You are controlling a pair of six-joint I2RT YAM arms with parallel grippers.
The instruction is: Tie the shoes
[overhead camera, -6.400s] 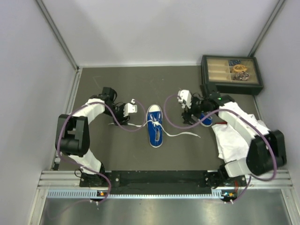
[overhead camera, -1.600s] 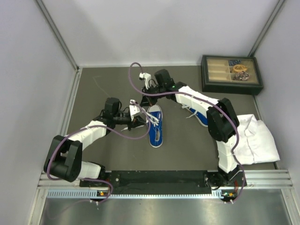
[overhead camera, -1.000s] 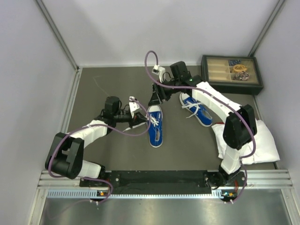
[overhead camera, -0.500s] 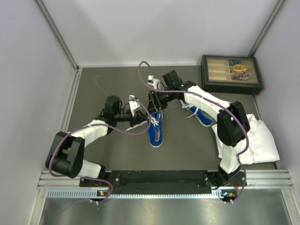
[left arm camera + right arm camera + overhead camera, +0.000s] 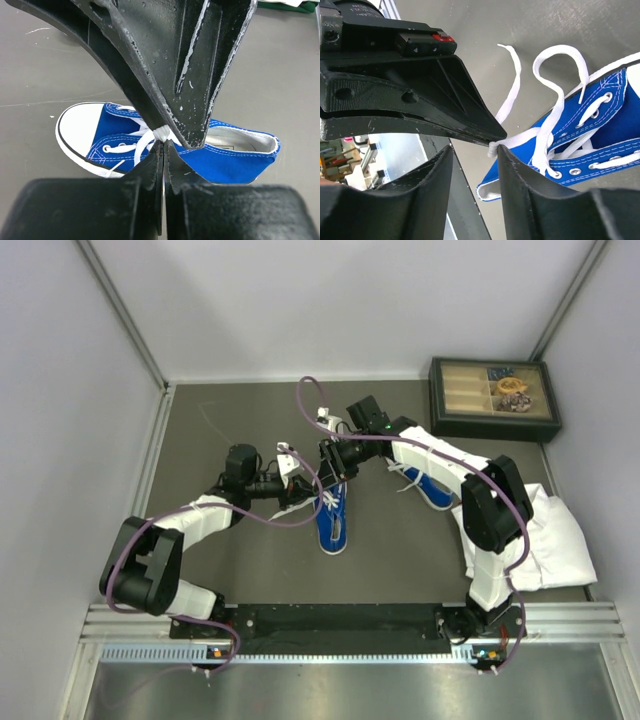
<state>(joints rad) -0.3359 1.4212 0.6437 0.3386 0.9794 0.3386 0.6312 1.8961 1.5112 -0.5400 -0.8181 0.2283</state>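
One of the shoes, blue with a white toe cap, lies in the middle of the mat, and the other shoe lies to its right. My left gripper is shut on a white lace just above the middle shoe. My right gripper is open, its fingers on either side of the left gripper's tip. The pinched lace end touches one right finger. In the top view both grippers meet over this shoe's laces, left gripper and right gripper.
A white cloth lies at the right under the right arm's base. A dark compartment box with small items stands at the back right. Loose lace loops trail off the middle shoe onto the mat.
The right gripper has moved left from above the shoe to the left gripper's tip, and its jaws have narrowed. The left arm has moved up with the lace.
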